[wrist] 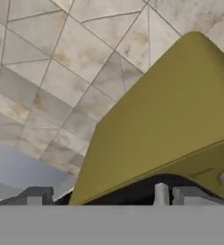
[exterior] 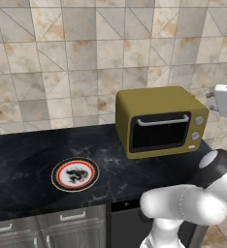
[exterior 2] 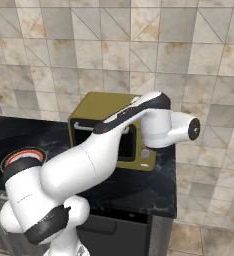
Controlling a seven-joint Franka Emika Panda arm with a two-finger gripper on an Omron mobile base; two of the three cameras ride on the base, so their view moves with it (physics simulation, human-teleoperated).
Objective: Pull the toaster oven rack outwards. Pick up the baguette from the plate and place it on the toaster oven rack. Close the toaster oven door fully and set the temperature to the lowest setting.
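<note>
The oven door is shut and the plate is bare.

Left base view: the toaster oven (exterior: pixel 160 121) sits right of the middle on the black counter (exterior: pixel 18 160), its long side running left to right. Its door (exterior: pixel 160 131) faces the front, with the silver handle (exterior: pixel 163 120) along the top. The plate (exterior: pixel 75 174) lies at the lower left, well apart.
Right base view: the white arm (exterior 2: pixel 89 160) crosses in front of the oven.
Hand view: the oven's yellow top fills the right, tilted. I cannot tell if the gripper (wrist: pixel 97 196) is apart or together.

toaster oven (exterior: pixel 160 120): olive-yellow box, upright at the back right of the dark counter | toaster oven door (exterior: pixel 159 131): black glass, shut; silver bar handle along its top edge | plate (exterior: pixel 75 174): round, black-rimmed, orange-ringed, lies flat, well left of the oven; nothing on it
</note>
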